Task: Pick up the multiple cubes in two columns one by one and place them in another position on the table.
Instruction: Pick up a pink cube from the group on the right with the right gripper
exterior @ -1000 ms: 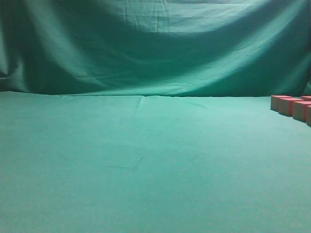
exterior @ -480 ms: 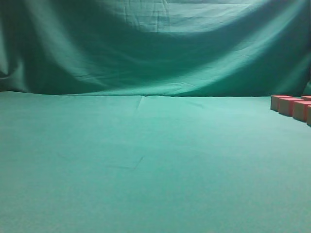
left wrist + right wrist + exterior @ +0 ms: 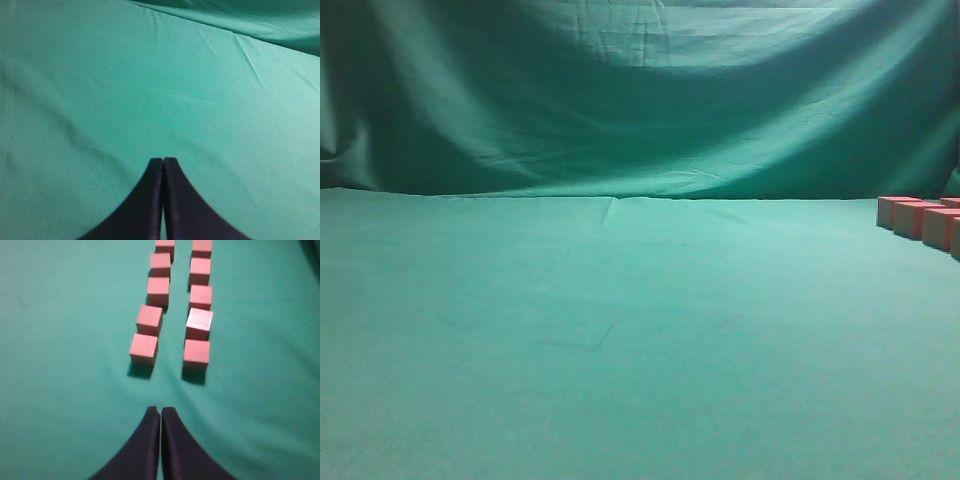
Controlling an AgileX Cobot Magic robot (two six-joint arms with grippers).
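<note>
Two columns of small pink-topped cubes run away from me in the right wrist view; the nearest cube of the left column (image 3: 144,348) and the nearest of the right column (image 3: 196,353) lie just ahead of my right gripper (image 3: 160,411), which is shut and holds nothing. Some cubes (image 3: 918,217) show at the far right edge of the exterior view. My left gripper (image 3: 163,161) is shut, empty, over bare green table (image 3: 150,90). Neither arm shows in the exterior view.
A draped green backdrop curtain (image 3: 640,100) hangs behind the table (image 3: 620,330). A faint crease (image 3: 605,335) marks the cloth near the middle. The cubes sit close to the right edge of the exterior view.
</note>
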